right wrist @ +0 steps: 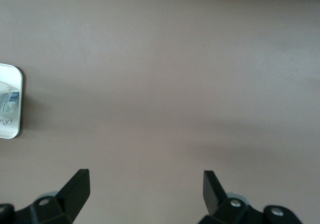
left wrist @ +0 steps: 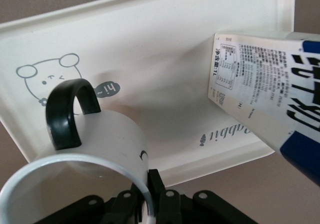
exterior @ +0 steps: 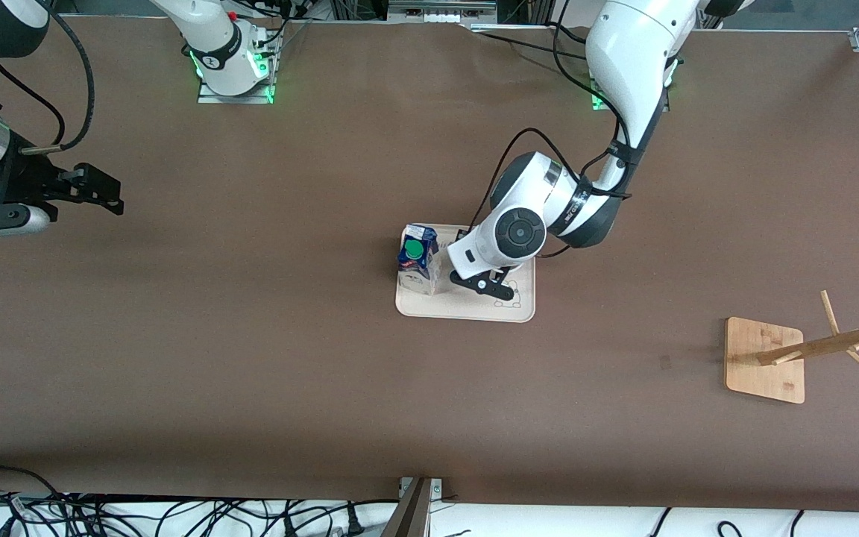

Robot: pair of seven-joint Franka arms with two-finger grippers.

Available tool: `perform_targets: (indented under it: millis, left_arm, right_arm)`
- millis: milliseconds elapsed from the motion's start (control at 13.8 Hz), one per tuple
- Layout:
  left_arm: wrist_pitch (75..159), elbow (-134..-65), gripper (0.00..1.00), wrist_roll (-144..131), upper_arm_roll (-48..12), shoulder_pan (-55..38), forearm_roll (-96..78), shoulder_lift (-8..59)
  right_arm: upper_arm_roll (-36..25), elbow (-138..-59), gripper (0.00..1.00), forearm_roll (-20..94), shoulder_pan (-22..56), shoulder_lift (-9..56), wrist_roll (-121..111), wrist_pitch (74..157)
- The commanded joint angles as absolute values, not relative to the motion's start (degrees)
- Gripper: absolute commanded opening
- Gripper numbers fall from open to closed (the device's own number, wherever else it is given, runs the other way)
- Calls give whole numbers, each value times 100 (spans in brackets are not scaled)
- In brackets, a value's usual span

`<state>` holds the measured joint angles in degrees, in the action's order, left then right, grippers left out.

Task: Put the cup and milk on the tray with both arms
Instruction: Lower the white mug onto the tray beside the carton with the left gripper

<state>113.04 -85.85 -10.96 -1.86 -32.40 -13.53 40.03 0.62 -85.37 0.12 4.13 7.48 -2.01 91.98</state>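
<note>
Brown matting covers the surface on which the cream tray (exterior: pixel 523 312) sits midway between my two arms, the milk (exterior: pixel 419 260) already standing upright on it at the end toward my right arm. My left tool (left wrist: pixel 150 196) is over the tray's other end, beside the carton, its fingers (left wrist: pixel 156 184) pinched together on the rim of the cup (left wrist: pixel 107 149), one inside the wall and one outside. The cup's black handle (left wrist: pixel 67 111) stands up from its side in the left wrist view, over the rabbit drawing (left wrist: pixel 47 79). From the front my own wrist hides the cup, so I cannot tell whether its base has met the tray.

To finish this step well, I judge that I should lower straight down until the base sits flat, keep clear of the carton so it is not tipped, and only then let go and lift straight up, so that the rim does not catch on a finger.

My right tool (exterior: pixel 90 190) waits over bare surface at my right arm's end, well apart from the tray, its fingers spread wide and holding nothing. A wooden rack (exterior: pixel 765 360) stands near my left arm's end.
</note>
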Motion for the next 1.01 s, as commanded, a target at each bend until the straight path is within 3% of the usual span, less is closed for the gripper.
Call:
perform_targets:
  millis: [0, 361, 433, 506, 650, 939]
  left_arm:
    - [11250, -8402, 0, -976, -132, -3270, -1397, 4131]
    - [11391, -8411, 0, -976, -132, -3252, -1389, 4140]
    - [11391, -8411, 6, -976, -132, -3252, -1380, 4140]
    - [11399, -8411, 33, -967, -123, -3252, -1362, 4131]
    - [11574, -8455, 100, -967, -114, -3252, -1362, 4131]
    - [11593, -8481, 100, -993, -88, -3243, -1371, 4078]
  right_arm:
    - [158, -8499, 100, -70, 360, 756, -185, 9228]
    - [167, -8499, 100, -62, 360, 756, -193, 9246]
    - [167, -8499, 100, -70, 360, 756, -193, 9246]
    - [167, -8499, 100, -70, 360, 765, -193, 9237]
    - [167, -8499, 100, -79, 360, 765, -193, 9237]
    - [167, -8499, 100, -79, 352, 773, -193, 9237]
